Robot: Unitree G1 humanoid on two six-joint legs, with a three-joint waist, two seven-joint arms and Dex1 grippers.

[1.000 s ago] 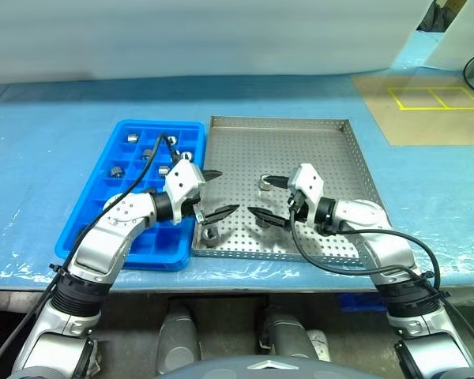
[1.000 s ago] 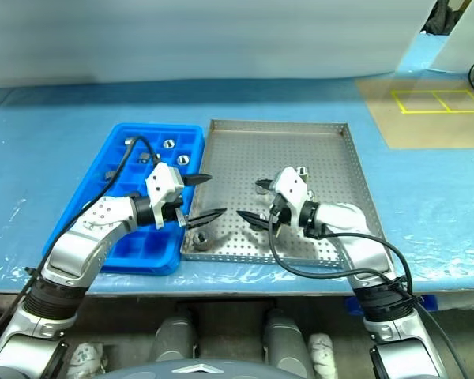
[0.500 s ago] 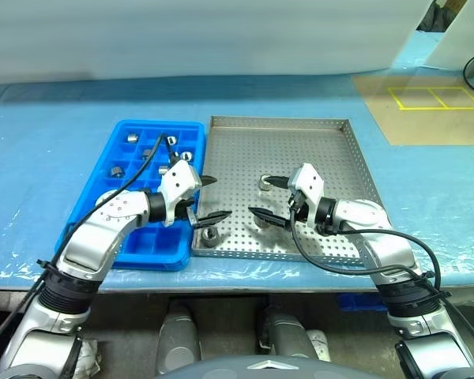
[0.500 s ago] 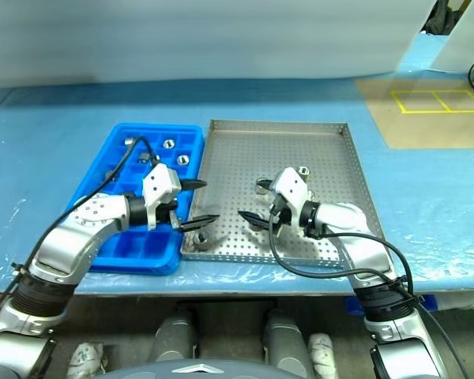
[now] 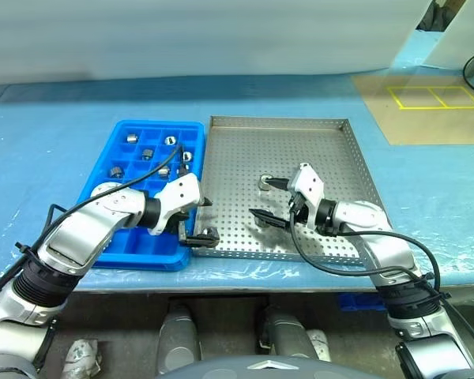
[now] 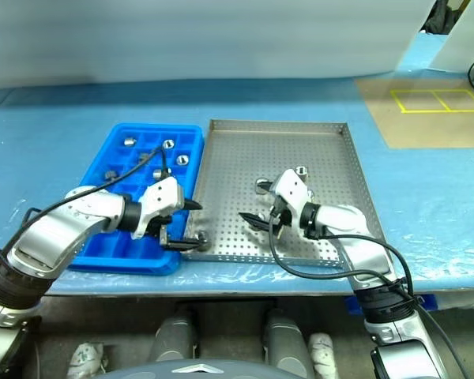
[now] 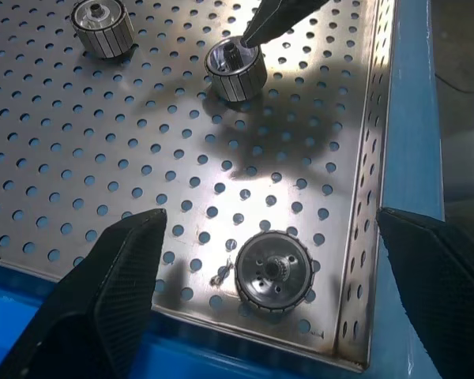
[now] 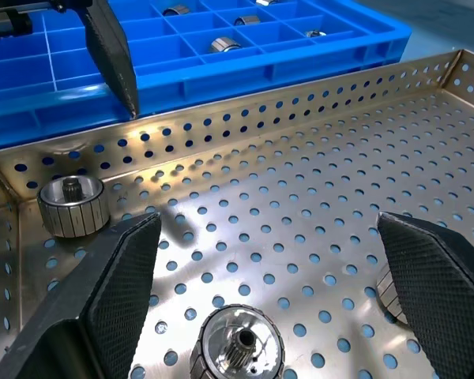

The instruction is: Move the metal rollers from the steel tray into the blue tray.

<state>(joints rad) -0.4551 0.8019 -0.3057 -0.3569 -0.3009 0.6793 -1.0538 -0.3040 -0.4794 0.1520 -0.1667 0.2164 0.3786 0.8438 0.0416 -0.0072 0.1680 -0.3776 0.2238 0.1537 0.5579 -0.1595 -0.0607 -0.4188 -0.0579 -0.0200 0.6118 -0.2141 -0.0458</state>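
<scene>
Both grippers spread wide and empty over the steel tray (image 5: 332, 158), the left gripper (image 5: 196, 221) straddling a metal roller (image 7: 273, 272) in its near-left corner, the right gripper (image 5: 267, 198) above another roller (image 8: 236, 346), beside the blue tray (image 5: 110, 245) holding several rollers.

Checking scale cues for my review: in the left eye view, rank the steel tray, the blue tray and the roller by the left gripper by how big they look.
1. Steel tray, largest.
2. Blue tray, narrower.
3. Roller between the open left gripper's fingers, by far smallest.
</scene>
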